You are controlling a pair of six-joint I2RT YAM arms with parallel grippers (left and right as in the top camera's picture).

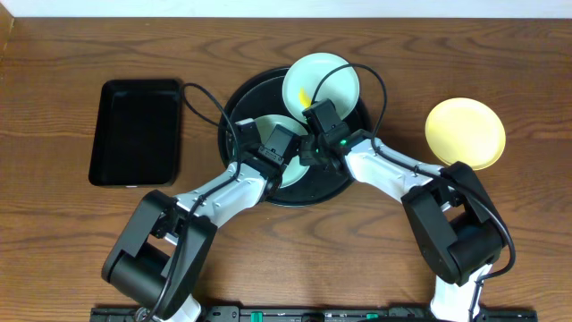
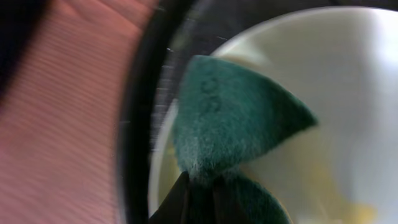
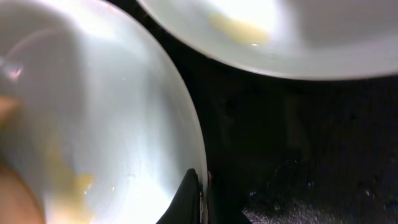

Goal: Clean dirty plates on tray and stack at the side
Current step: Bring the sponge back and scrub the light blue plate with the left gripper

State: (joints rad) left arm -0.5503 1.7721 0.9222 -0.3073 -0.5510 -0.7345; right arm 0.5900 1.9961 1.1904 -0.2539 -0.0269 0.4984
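Both arms reach inward, wrists meeting over the tray at the middle of the bench, nearer its far edge. The left claw is clenched on a green sponge that presses on a plate. The right claw pinches that plate's rim. A smeared plate lies beside it on the tray. The yellow plate sits toward the right edge.

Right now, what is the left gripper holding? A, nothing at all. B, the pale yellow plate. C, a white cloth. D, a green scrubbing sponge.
D: the left wrist view shows the left gripper pinching a green sponge between its fingers, over a plate in the black tray.
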